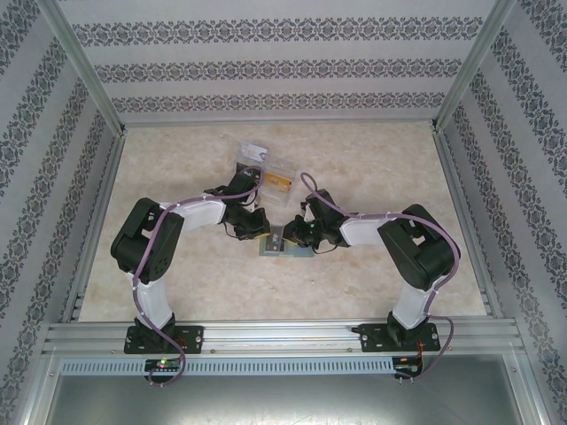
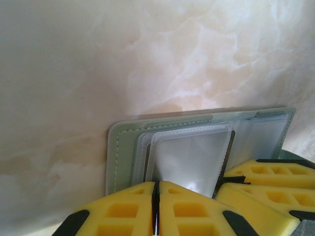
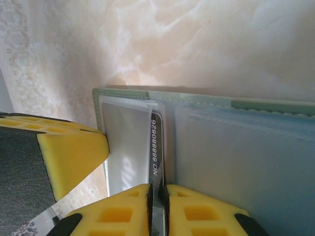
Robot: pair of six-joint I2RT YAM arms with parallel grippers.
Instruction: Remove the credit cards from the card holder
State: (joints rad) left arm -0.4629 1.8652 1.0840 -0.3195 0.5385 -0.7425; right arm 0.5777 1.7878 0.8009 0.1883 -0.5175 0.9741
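Observation:
The pale grey-green card holder (image 1: 276,249) lies open on the marble table between my two grippers. Its green cover (image 2: 123,152) and clear sleeves show in the left wrist view. My left gripper (image 2: 156,183) is shut on the near edge of one clear sleeve (image 2: 192,157). My right gripper (image 3: 158,186) is partly open over a dark credit card (image 3: 156,147) printed with a white number. That card lies flat, partly inside a sleeve of the card holder (image 3: 197,96). From above, the left gripper (image 1: 264,232) and right gripper (image 1: 292,237) almost touch over the holder.
A clear plastic compartment box (image 1: 251,159) with a gold-orange card (image 1: 277,183) in it sits just behind the grippers. Metal frame rails and patterned walls ring the table. My left gripper's yellow finger (image 3: 69,152) sits close beside the right gripper's jaws.

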